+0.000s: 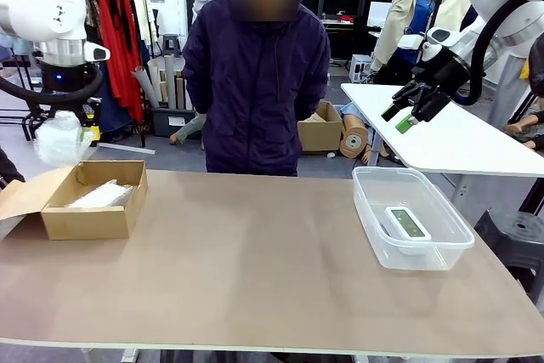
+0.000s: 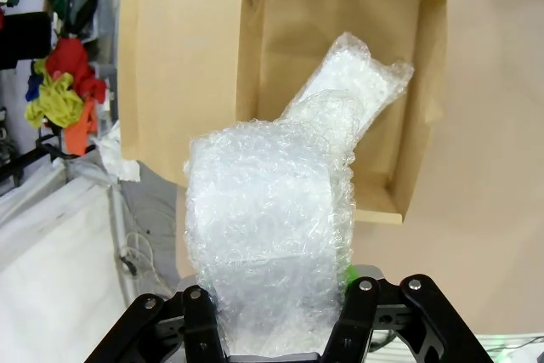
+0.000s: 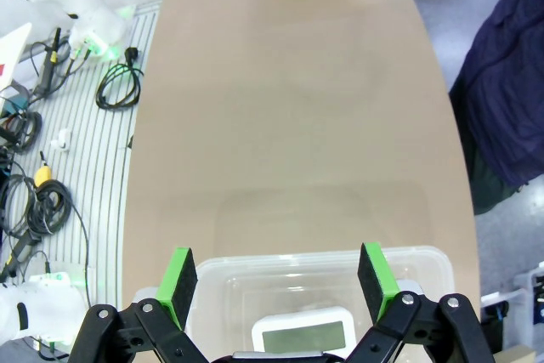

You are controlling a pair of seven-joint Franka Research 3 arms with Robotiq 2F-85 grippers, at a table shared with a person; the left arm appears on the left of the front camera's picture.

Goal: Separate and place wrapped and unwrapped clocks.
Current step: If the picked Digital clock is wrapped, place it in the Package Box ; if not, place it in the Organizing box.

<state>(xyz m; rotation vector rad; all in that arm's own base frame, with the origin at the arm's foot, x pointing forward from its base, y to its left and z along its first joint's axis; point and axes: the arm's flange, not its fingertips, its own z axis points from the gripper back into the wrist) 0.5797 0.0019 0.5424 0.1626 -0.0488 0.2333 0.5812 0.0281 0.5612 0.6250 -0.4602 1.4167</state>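
You have the rounded bubble-wrapped white bundle (image 2: 270, 235) pinched in the left jaws (image 2: 274, 312), held above the open brown cardboard box (image 2: 425, 108) at the tabletop's (image 1: 255, 252) left end. A second, boxy wrapped bundle (image 2: 348, 82) already lies inside, so lower into the free space beside it before letting go. Far right, the bare white digital clock (image 1: 408, 223) sits in the clear plastic tub (image 1: 442, 252); the right jaws (image 1: 416, 108) hang spread, well above. Nothing blocks your drop.
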